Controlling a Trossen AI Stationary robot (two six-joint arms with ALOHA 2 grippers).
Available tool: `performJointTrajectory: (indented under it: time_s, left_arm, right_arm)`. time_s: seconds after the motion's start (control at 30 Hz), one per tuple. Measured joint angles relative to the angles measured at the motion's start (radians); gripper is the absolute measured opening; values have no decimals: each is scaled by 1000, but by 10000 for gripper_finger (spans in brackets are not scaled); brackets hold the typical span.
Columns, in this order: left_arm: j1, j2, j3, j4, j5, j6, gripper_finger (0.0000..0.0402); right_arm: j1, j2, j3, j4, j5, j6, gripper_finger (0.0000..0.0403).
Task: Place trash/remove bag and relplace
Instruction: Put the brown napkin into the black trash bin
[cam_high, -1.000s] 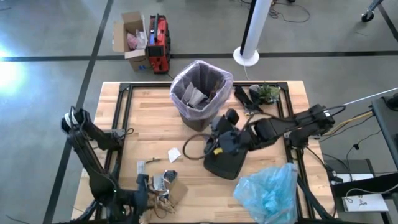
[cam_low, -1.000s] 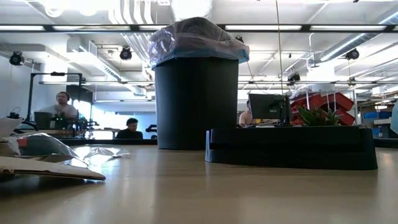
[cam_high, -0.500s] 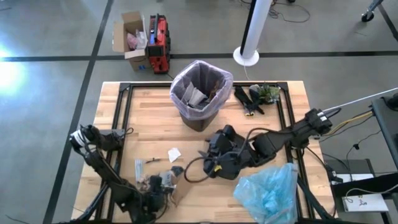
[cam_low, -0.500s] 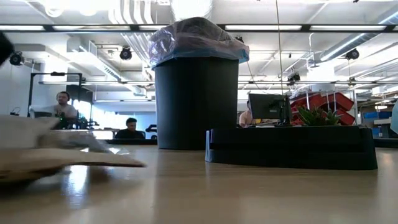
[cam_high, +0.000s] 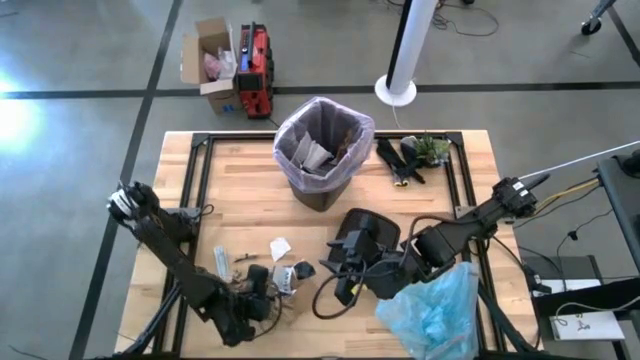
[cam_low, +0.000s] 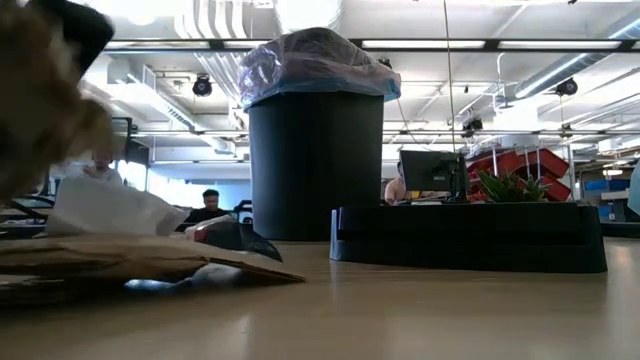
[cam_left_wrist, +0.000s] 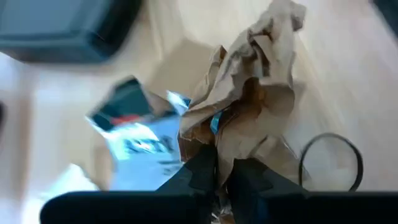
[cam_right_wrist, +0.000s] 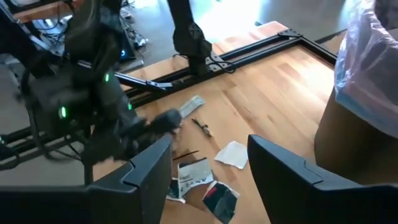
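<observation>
The trash (cam_high: 272, 288) is a heap of brown paper, white scraps and printed wrappers on the table's near left part; it also shows in the right wrist view (cam_right_wrist: 202, 186). My left gripper (cam_left_wrist: 225, 171) is at the heap (cam_high: 262, 300), shut on a crumpled brown paper (cam_left_wrist: 249, 106). My right gripper (cam_right_wrist: 210, 142) is open and empty, above the table right of the heap (cam_high: 332, 268). The black bin (cam_high: 320, 160) stands at the far middle, lined with the pink-lavender bag (cam_high: 345, 122). The light blue bag (cam_high: 432, 305) lies at the near right. My left gripper pinches the crumpled brown paper by one bunched end (cam_left_wrist: 219, 149) between its two fingers (cam_left_wrist: 200, 174). The rest of the paper stands out beyond the fingertips. In the low view the paper (cam_low: 35, 110) shows blurred, well above the table; wrappers (cam_left_wrist: 140, 140) lie under it.
A white scrap (cam_high: 280, 248) lies apart from the heap. A black-and-green clump (cam_high: 415, 152) sits right of the bin. Black frame rails (cam_high: 195, 190) run along the table's sides. A flat brown sheet (cam_low: 150, 262) lies on the table near the low camera.
My left gripper has gone toward the table's right edge, into the heap, and a crumpled brown paper has come up off the table with it. My right gripper has gone toward the near edge and a little left, away from the bin.
</observation>
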Motion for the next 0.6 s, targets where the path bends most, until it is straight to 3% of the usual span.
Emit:
performJointTrajectory:
  time_s: [0.17, 0.33, 0.43, 0.6]
  left_arm:
    - [24, -179, 0, 3, -16, 26, 3]
    - [76, -365, 0, 60, -148, 31, 3]
    - [158, -448, 0, 164, -202, 67, 1]
    - [333, -531, 0, 351, -186, 188, 3]
  right_arm:
    - [0, 0, 0, 0, -53, -28, 182]
    - [0, 0, 0, 0, -54, -24, 174]
    - [0, 0, 0, 0, -53, -29, 170]
    - [0, 2, 0, 1, -53, -20, 166]
